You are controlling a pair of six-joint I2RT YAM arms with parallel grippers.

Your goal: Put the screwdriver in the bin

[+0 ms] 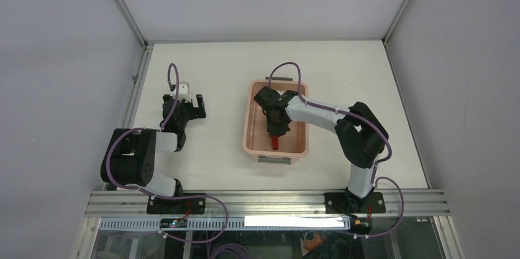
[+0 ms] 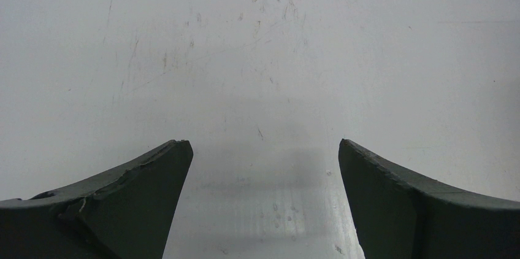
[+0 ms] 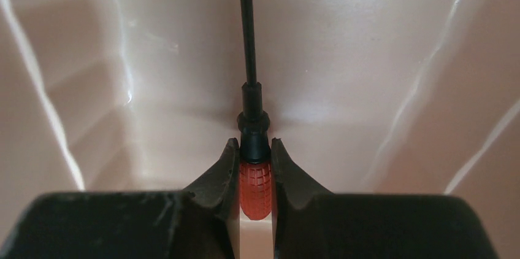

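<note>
The pale pink bin (image 1: pixel 250 125) stands mid-table with a dark grey handle (image 1: pixel 273 159) on its near end. My right gripper (image 1: pixel 276 129) reaches down inside it and is shut on the screwdriver (image 1: pixel 275 142) by its red handle. In the right wrist view the fingers (image 3: pixel 222 176) clamp the ribbed red handle (image 3: pixel 254 186), and the thin dark shaft (image 3: pixel 247 32) points away along the bin's glossy pink inside (image 3: pixel 380 62). I cannot tell whether the screwdriver touches the floor. My left gripper (image 1: pixel 191 107) is open and empty over bare table, left of the bin.
The left wrist view shows only scratched white tabletop (image 2: pixel 263 56) between the spread fingers (image 2: pixel 153 179). Metal frame rails (image 1: pixel 138 81) run along the table's left and right edges. An aluminium rail (image 1: pixel 263 201) carries the arm bases at the near edge.
</note>
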